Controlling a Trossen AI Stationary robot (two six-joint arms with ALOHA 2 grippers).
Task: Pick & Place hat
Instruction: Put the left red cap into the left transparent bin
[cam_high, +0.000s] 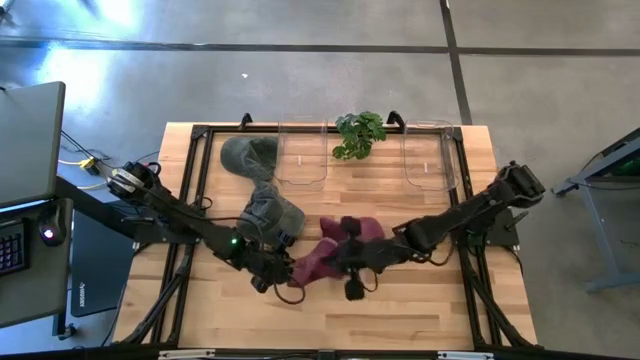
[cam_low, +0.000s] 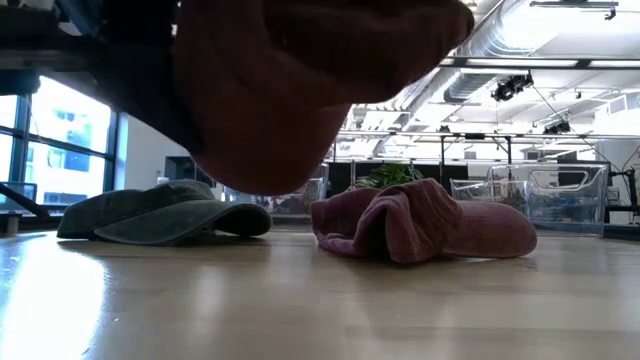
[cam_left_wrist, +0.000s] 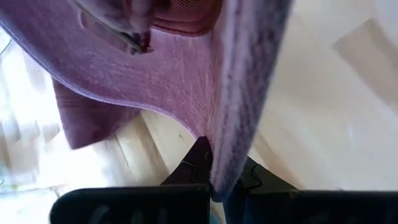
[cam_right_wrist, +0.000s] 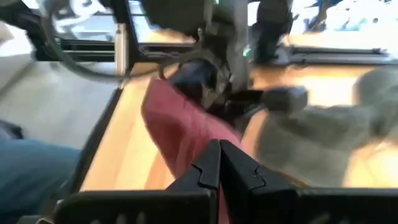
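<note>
A maroon hat (cam_high: 303, 268) is raised off the table in my left gripper (cam_high: 272, 278), which is shut on it; in the low view it hangs blurred close to the camera (cam_low: 300, 90). More maroon cloth (cam_low: 420, 220) lies crumpled on the wood; whether it is a second hat does not show. My right gripper (cam_right_wrist: 221, 160), fingers shut, hovers at the raised hat. Two grey-green caps rest on the table on their brims, one mid-table (cam_high: 270, 210) and one farther back (cam_high: 250, 155). My left gripper pinches the maroon hat's brim at its edge (cam_left_wrist: 219, 177) between its two fingers (cam_left_wrist: 194, 163). The brim stands on edge between them, and the crown (cam_left_wrist: 143, 68) hangs beyond, lifted off the wood. My right gripper's fingers are shut at the raised maroon hat (cam_right_wrist: 180, 134); whether they touch it cannot be told.
Two clear bins (cam_high: 300, 152) (cam_high: 430, 155) and a small green plant (cam_high: 360, 133) stand along the table's far edge. A black frame rail (cam_high: 200, 180) runs along the table's sides. Bare wood (cam_high: 400, 310) lies toward the near edge.
</note>
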